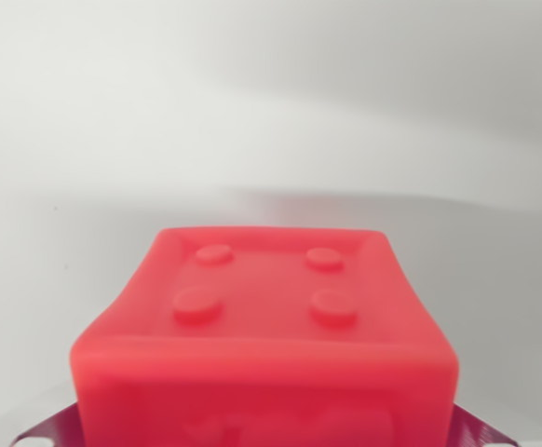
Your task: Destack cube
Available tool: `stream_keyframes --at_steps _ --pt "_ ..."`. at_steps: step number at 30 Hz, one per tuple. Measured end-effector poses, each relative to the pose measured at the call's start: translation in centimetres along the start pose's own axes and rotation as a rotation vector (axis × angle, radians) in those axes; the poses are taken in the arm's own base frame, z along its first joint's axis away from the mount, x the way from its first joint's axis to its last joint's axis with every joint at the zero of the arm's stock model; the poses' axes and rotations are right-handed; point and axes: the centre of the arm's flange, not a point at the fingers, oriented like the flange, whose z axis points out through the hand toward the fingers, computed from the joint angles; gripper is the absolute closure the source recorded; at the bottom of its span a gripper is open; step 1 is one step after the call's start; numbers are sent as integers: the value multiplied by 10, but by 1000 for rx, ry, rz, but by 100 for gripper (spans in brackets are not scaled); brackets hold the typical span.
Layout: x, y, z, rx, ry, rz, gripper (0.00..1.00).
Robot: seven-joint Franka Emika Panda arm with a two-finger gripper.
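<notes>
A red cube [266,340] fills the lower middle of the wrist view, close to the camera. Its upper face has a raised rim and four round studs. Beside it, a dark magenta finger [481,434] of my gripper sticks out at each bottom corner, so the red cube appears to be held between them. Only parts of the fingers of my gripper show in the picture.
A plain white surface [271,112] stretches behind the cube, with a soft grey shadow band [411,209] across the upper right.
</notes>
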Motion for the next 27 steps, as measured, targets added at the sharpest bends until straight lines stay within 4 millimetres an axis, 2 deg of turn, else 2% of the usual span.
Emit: stream_keyframes --at_steps 10,23,24,27 --pt "0 0 23 1 1 1 100" --pt "1 0 36 2 2 1 100" --pt "1 0 36 2 3 1 0" --pt "1 0 36 2 3 1 0"
